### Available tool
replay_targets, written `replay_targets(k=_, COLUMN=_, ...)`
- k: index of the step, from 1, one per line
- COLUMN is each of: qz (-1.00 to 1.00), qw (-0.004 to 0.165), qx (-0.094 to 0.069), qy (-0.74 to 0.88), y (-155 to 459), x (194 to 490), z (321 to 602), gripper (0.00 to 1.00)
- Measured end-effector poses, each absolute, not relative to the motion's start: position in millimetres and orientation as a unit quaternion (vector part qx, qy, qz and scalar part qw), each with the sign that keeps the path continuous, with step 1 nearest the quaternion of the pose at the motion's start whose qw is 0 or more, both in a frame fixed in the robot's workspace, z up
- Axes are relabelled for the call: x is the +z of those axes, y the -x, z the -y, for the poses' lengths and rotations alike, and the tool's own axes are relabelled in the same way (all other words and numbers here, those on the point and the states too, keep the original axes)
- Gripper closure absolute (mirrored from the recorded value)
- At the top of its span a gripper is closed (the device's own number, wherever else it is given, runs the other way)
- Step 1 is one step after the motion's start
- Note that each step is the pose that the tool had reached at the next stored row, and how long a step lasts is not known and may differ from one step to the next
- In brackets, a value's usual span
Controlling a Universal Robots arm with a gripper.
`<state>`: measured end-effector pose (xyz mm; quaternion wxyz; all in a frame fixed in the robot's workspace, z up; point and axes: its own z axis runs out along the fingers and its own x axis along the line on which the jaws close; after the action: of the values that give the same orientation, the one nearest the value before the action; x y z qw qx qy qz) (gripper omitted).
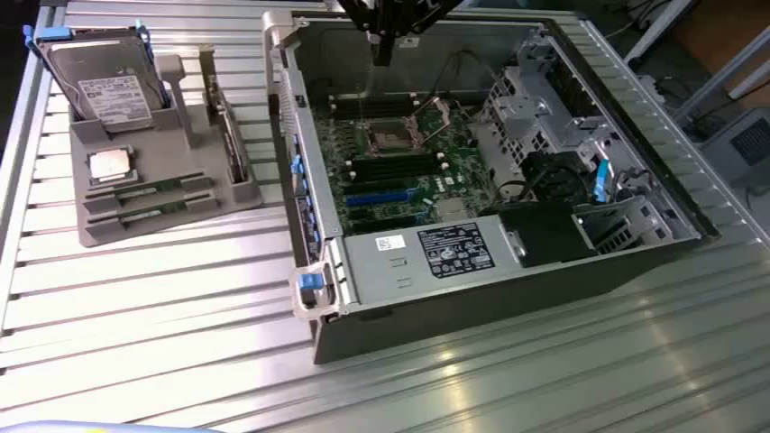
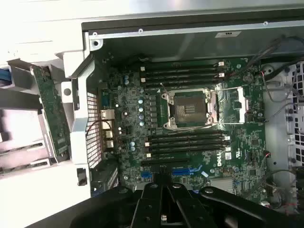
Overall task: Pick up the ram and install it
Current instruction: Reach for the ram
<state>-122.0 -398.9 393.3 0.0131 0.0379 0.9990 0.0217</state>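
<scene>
Exterior view: hand [image 1: 382,56] closed, empty, above the motherboard [image 1: 416,176]; unless opened, it would knock the ram [image 1: 154,191] aside.

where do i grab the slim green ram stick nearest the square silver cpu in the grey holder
Pinch the slim green ram stick across its thin faces near mid-length, coming straight down: it seems to sit on edge in a slot of the grey holder.

- This looks like a robotics lab or a test workshop, not a home.
- The table [image 1: 157,307] is made of ribbed aluminium profiles.
- An open computer case [image 1: 506,302] lies on it, with the motherboard [image 2: 128,109] uncovered.
- A grey holder [image 1: 229,194] keeps a hard drive [image 1: 111,86], a CPU chip [image 1: 111,164] and ram [image 1: 154,191] in fixed slots.
</scene>
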Motion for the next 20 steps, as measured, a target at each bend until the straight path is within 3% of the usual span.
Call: replay_targets(k=20, qz=-0.999, qw=0.013, qx=0.022, qy=-0.038, y=142.3, x=393.3, z=398.9, gripper=0.89)
